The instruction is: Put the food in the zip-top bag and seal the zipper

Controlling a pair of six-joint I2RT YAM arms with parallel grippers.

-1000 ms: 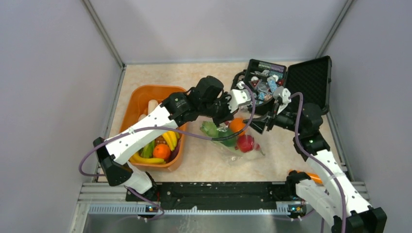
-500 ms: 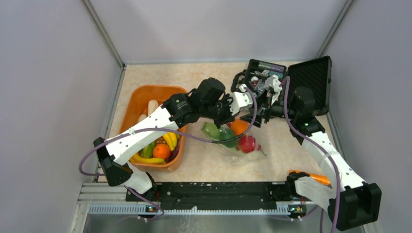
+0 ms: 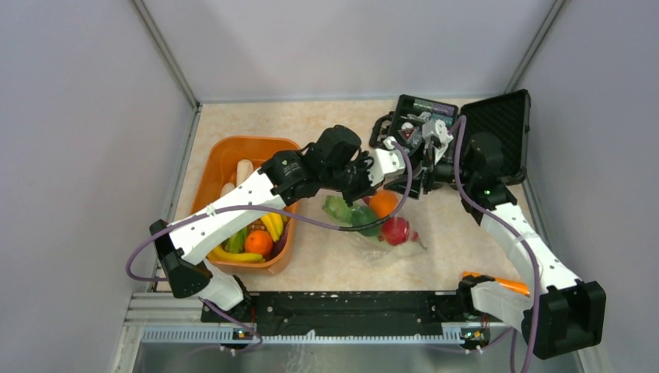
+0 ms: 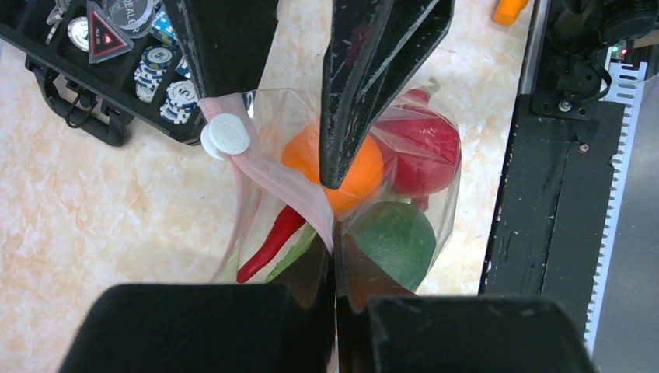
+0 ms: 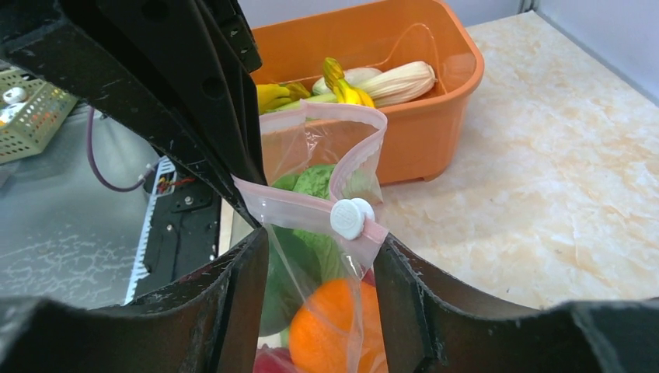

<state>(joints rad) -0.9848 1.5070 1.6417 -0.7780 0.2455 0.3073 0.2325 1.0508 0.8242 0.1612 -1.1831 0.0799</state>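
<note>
The zip-top bag (image 3: 378, 233) hangs just above the table, holding an orange (image 4: 361, 167), a red chilli (image 4: 272, 241), a red fruit (image 4: 423, 151) and green pieces (image 4: 396, 237). My left gripper (image 4: 334, 233) is shut on the pink zipper (image 5: 295, 208). My right gripper (image 5: 322, 249) is open, with one jaw on each side of the bag just below the white slider (image 5: 350, 217). The slider also shows in the left wrist view (image 4: 227, 136). Behind the slider, part of the bag's mouth stands open in a loop (image 5: 365, 148). More food lies in the orange tub (image 3: 225, 155).
An open black hard case (image 3: 497, 124) with chips and packets stands at the back right, close behind both grippers. An orange object (image 3: 497, 281) lies by the right arm's base. The tub sits on the left, under the left arm.
My right gripper has turned a little at the bag's slider end, and straddles it. The left gripper has kept its hold.
</note>
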